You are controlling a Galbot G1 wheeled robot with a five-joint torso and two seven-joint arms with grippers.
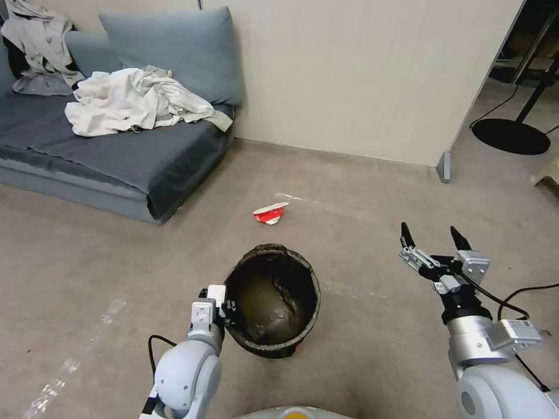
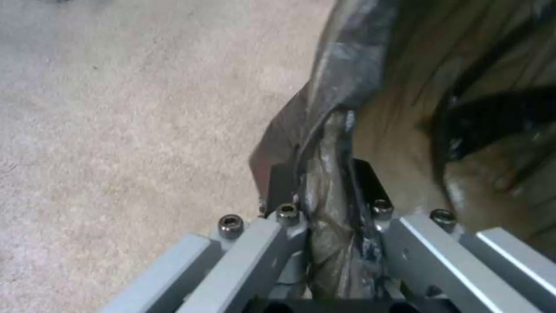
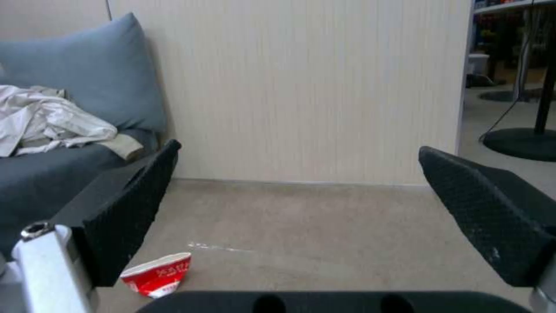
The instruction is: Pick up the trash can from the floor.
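Note:
The trash can (image 1: pixel 272 302), lined with a dark brown bag folded over its rim, is tilted in front of me on the beige floor (image 1: pixel 378 198). My left gripper (image 1: pixel 228 305) is shut on the can's left rim; the left wrist view shows the bagged rim (image 2: pixel 333 143) pinched between the two fingers (image 2: pixel 281 182). My right gripper (image 1: pixel 435 240) hovers open to the right of the can, apart from it, with nothing between its black fingers (image 3: pixel 481 213).
A crushed red-and-white paper cup (image 1: pixel 270 213) lies on the floor beyond the can. A blue-grey sofa (image 1: pixel 116 151) with white clothes (image 1: pixel 134 99) stands at the back left. A beige partition wall (image 1: pixel 361 75) runs behind, with a black round stand base (image 1: pixel 510 136) at right.

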